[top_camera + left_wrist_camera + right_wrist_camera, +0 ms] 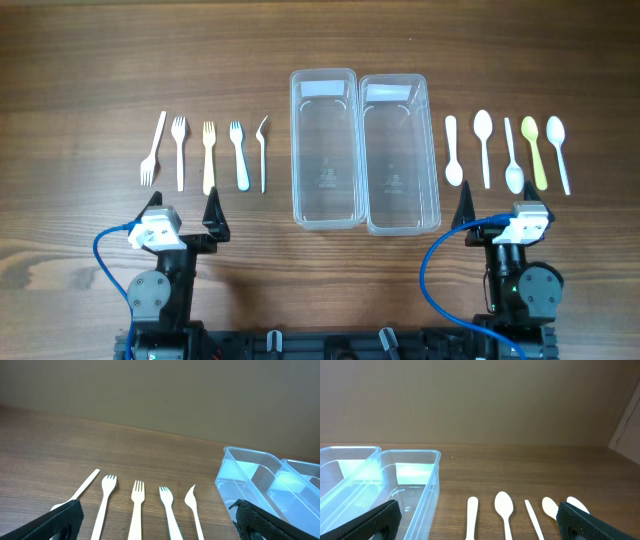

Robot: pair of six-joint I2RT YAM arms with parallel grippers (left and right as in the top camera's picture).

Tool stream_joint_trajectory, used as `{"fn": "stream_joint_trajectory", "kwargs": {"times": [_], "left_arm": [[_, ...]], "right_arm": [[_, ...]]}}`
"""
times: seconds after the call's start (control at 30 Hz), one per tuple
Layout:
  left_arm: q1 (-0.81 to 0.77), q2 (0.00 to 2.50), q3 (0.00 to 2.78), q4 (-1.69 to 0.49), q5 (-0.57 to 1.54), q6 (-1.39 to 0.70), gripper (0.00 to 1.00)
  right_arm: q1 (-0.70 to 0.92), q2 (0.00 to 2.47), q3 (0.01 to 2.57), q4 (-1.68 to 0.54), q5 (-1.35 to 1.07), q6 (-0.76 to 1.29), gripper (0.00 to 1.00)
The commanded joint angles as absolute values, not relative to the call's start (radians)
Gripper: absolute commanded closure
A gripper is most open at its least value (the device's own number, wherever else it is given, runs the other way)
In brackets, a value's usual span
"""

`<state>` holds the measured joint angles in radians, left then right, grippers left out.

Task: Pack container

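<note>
Two clear, empty rectangular containers stand side by side mid-table, one on the left (323, 147) and one on the right (400, 152). Several plastic forks (209, 157) lie in a row left of them, and several plastic spoons (484, 145) lie in a row to their right. My left gripper (185, 215) is near the front edge below the forks, open and holding nothing. The left wrist view shows the forks (137, 510) between its fingers (62, 520). My right gripper (497, 212) is below the spoons, open and holding nothing, and the spoons (504, 507) show in the right wrist view.
Blue cables (105, 250) loop beside both arm bases at the table's front edge. One container's rim (250, 477) shows at the right of the left wrist view. The other's wall (435, 485) is at the left of the right wrist view. Bare wood lies behind the rows.
</note>
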<state>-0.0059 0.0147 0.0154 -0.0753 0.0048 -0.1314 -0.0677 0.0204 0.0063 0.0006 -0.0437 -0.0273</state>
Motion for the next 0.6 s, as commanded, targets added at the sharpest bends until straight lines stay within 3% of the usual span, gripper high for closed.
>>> {"fn": "stream_joint_trajectory", "kwargs": {"times": [0.0, 0.57], "left_arm": [[-0.011, 0.007, 0.006, -0.075, 0.017, -0.109, 0.0], [-0.011, 0.007, 0.006, -0.075, 0.017, -0.108, 0.0]], "right_arm": [[-0.067, 0.02, 0.005, 0.004, -0.03, -0.02, 0.0], [-0.067, 0.02, 0.005, 0.004, -0.03, -0.026, 0.0]]}}
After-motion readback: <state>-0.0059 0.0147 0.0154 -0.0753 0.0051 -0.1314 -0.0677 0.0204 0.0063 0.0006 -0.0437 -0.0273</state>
